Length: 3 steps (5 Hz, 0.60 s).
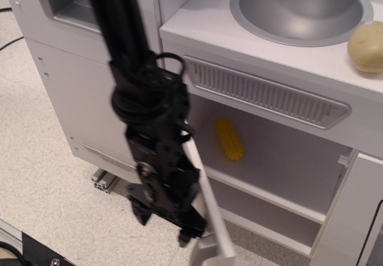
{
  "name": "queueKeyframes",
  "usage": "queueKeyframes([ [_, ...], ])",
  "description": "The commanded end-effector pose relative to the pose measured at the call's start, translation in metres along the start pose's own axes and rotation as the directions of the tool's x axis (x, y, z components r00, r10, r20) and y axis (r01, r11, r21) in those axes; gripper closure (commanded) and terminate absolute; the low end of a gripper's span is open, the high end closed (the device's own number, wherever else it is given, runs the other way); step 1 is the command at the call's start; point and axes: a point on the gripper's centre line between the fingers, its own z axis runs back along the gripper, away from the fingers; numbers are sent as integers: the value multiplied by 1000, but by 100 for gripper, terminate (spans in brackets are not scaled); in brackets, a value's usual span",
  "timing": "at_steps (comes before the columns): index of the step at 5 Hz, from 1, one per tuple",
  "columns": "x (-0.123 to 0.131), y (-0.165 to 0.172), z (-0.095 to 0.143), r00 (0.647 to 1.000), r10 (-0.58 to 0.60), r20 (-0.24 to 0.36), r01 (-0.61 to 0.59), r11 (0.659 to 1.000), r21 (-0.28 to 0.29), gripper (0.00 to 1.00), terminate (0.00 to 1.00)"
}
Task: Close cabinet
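Observation:
The cabinet [281,176] is the white compartment under the sink counter, with one inner shelf [263,191]. Its squarish door [210,215] is hinged at the left and stands open, seen edge-on. Its grey bar handle [201,253] shows at the bottom edge. My black gripper [163,227] hangs low on the door's outer, left side, right against it, with its fingers apart and nothing between them. My arm hides the door's upper part and hinge.
A yellow corn cob [230,138] lies on the inner shelf. A grey sink bowl [302,9] and a beige potato [366,46] sit on the counter above. A tall white unit [72,98] stands to the left. Another white door [353,212] is at the right.

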Motion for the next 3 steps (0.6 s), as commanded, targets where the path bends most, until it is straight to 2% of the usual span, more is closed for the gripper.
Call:
queueKeyframes([
  [1, 41, -41, 4, 997, 63, 41, -61, 997, -53, 0, 0],
  [3, 75, -62, 2, 988, 137, 77, -132, 989, -65, 0, 0],
])
